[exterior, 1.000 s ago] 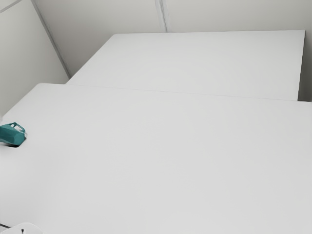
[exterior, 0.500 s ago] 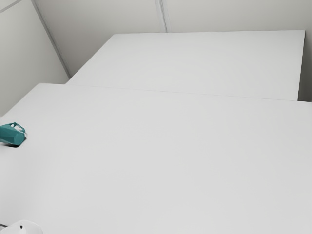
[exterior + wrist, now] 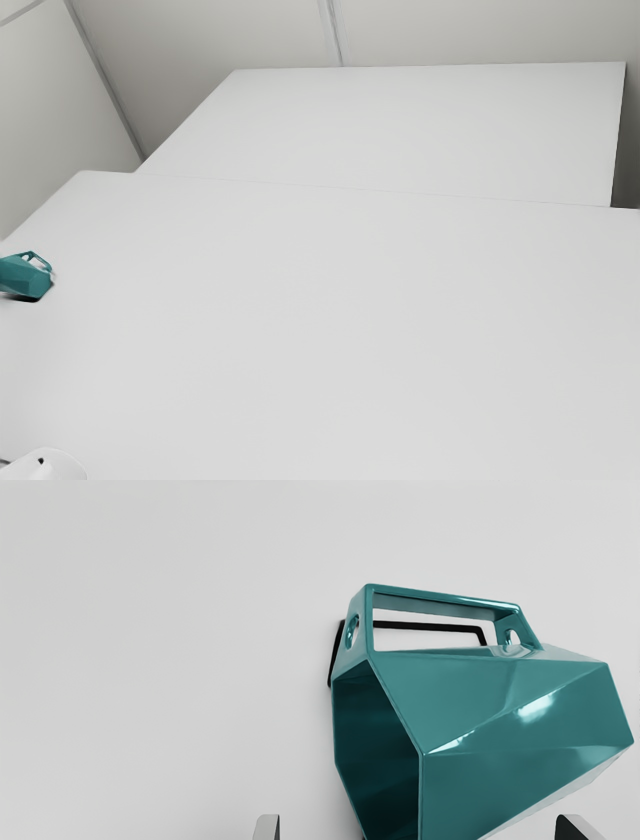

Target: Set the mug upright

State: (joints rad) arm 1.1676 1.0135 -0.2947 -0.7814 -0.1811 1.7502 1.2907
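Observation:
The teal faceted mug (image 3: 27, 277) lies on its side at the exterior view's far left edge, partly cut off by it. In the wrist view the mug (image 3: 500, 705) has its dark open mouth facing sideways and its angular handle raised off the table on one side. My gripper (image 3: 420, 827) stands open, its two fingertips wide apart, with the mug's body reaching into the span between them. I cannot tell how high the fingers are above the mug, and no grip on it is visible.
The white table (image 3: 340, 330) stretches across the exterior view, with another white surface (image 3: 400, 130) behind it and pale walls beyond. A rounded white part, apparently of my arm (image 3: 48, 467), pokes in at the lower left corner.
The white arm part at the exterior view's lower left corner has risen slightly in that view. The mug lies where it was.

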